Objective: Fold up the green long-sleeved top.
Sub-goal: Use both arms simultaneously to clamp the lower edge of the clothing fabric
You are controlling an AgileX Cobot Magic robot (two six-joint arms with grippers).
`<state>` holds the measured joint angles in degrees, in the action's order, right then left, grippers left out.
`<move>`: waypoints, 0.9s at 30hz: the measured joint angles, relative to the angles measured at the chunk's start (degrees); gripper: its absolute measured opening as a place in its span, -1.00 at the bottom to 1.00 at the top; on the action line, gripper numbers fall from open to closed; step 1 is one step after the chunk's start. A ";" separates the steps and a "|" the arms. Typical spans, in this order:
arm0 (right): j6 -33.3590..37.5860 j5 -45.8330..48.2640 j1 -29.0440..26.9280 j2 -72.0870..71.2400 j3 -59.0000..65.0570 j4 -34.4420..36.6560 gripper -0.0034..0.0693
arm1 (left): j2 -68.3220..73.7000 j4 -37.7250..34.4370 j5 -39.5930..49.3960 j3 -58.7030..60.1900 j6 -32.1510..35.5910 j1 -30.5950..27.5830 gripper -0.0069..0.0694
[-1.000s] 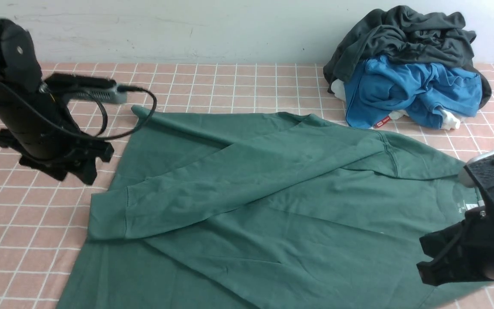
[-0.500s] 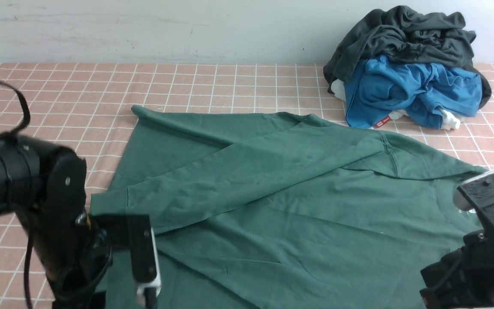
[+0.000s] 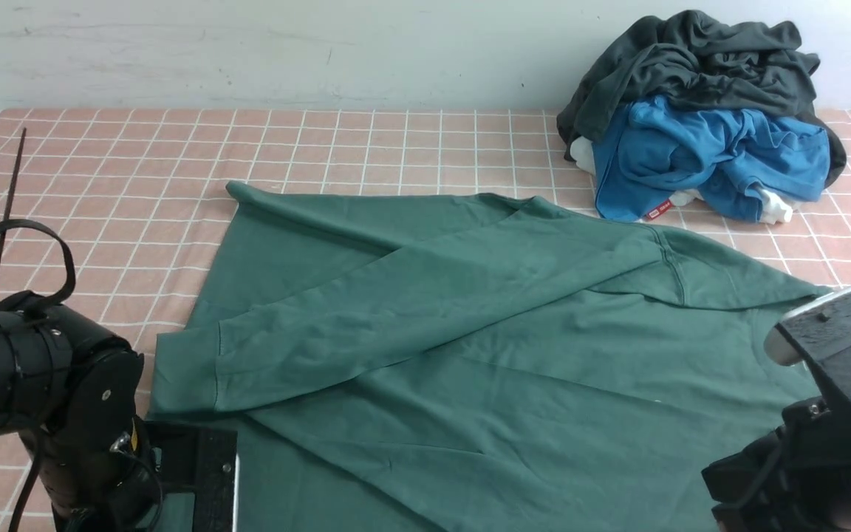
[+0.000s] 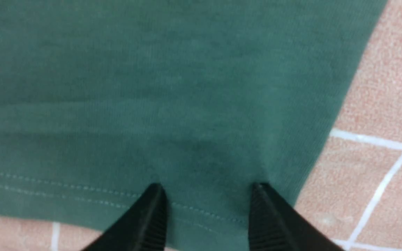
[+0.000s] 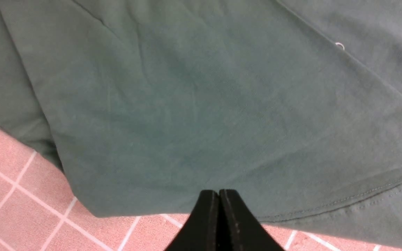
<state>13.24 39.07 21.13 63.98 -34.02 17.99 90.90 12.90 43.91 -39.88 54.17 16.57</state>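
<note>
The green long-sleeved top (image 3: 470,332) lies spread on the pink checked cloth, with one cuffed sleeve (image 3: 366,325) folded across its body. My left arm (image 3: 49,399) is at the near left corner of the top. In the left wrist view, the left gripper (image 4: 207,188) is open. Both fingertips (image 4: 157,195) press into the top (image 4: 152,87) just above its stitched hem, close to the corner. My right arm (image 3: 832,443) is at the near right. The right gripper (image 5: 218,191) is shut, its tip over the top's (image 5: 204,104) edge. No cloth is pinched.
A dark grey garment (image 3: 691,59) and a blue garment (image 3: 699,155) are heaped at the back right, against the pale wall. The pink checked cloth (image 3: 396,140) covers the table round the top.
My left arm has swung from the far left, beside the folded sleeve, down to the top's near left corner. The right arm has sunk slightly. The top has not moved.
</note>
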 joint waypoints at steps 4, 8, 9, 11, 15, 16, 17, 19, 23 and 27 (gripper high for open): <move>0.00 0.28 0.00 0.00 -0.05 0.05 -0.93 | -1.59 0.41 -0.36 0.73 -1.57 0.00 0.01; 0.00 0.87 0.00 0.00 -0.05 0.73 -0.93 | -3.03 0.24 -0.47 0.80 -2.83 0.00 0.13; 0.00 0.94 0.00 0.00 -0.05 1.21 -0.93 | -3.02 0.18 -0.58 0.80 -2.96 0.00 0.17; 0.00 1.06 0.00 0.00 -0.05 1.49 -0.93 | -2.55 0.18 -0.58 0.86 -2.96 0.00 0.17; 0.00 1.06 0.00 0.00 -0.05 1.72 -0.93 | -0.81 0.00 -0.53 0.86 -2.96 0.00 0.17; 0.00 1.06 0.00 0.00 -0.05 1.68 -0.93 | -0.64 0.00 -0.53 0.74 -2.96 0.00 0.17; 0.00 1.06 0.00 0.00 -0.05 1.68 -0.93 | -0.64 0.00 -0.53 0.68 -2.96 0.00 0.17; 0.00 1.11 0.00 0.00 -0.05 1.68 -0.93 | -0.59 0.06 -0.44 0.69 -2.82 0.00 0.17; 0.05 1.18 0.00 0.00 -0.05 1.68 -0.93 | -0.73 0.06 -0.31 0.69 -2.60 0.00 0.17; 0.17 1.27 0.00 0.00 -0.05 1.68 -0.93 | -1.48 -0.65 -0.12 0.76 -1.18 0.00 0.17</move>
<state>13.41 40.34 21.13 63.98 -34.07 19.67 89.42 12.25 43.79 -39.12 52.99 16.57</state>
